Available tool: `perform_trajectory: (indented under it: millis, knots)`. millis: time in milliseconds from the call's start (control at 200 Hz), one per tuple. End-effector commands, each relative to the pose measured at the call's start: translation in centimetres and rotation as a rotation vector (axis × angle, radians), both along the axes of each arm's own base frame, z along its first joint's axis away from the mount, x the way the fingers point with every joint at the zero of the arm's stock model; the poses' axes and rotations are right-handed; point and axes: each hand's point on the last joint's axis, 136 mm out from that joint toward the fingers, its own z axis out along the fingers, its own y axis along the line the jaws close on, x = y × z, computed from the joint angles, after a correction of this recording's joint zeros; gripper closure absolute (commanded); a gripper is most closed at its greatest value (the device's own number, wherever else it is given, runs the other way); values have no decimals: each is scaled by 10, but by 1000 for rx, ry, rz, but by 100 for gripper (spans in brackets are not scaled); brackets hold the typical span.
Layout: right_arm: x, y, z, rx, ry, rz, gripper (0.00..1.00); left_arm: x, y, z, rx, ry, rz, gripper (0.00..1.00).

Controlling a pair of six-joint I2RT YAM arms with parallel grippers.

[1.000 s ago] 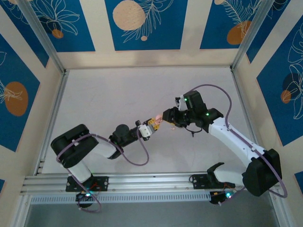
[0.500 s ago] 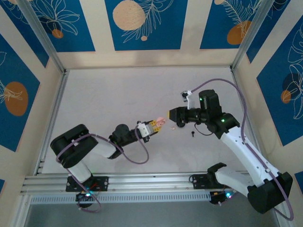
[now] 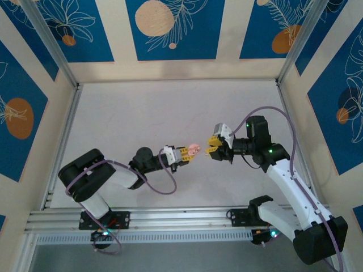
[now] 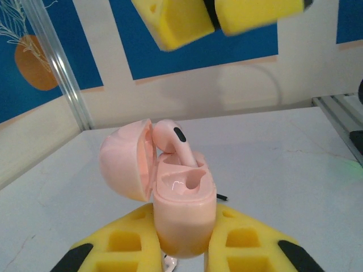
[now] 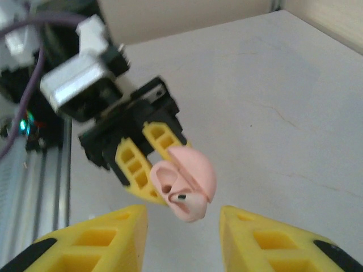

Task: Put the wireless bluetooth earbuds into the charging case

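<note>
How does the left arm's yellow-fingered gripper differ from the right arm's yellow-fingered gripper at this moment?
The left gripper is shut on the pink plastic charging case, whose lid is open; the right gripper is open and holds nothing. The left gripper's fingers press the case's base from both sides, while the right gripper's fingers stand off from the case without touching it. Both have yellow fingers with cut-out cells, and they face each other above the table.

Overhead plus opposed wrist close-ups sharing case point(image 4: 181, 215)
</note>
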Motion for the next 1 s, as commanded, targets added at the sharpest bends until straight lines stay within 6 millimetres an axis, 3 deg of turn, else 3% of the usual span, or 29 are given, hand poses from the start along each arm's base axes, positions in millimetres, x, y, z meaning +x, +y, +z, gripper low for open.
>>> perform_trajectory:
  millis: [0,330,995]
  knots:
    - [-4,1,-3,-43,-159,106,66,-3,-2,27,-71,-40,-44,85]
    - [-5,7,-23,-79,-115,147,72,-3,-5,29,-76,-34,-62,84]
    - [-9,21,-28,-75,-58,210,91,-2,-5,32,-82,-40,-60,84]
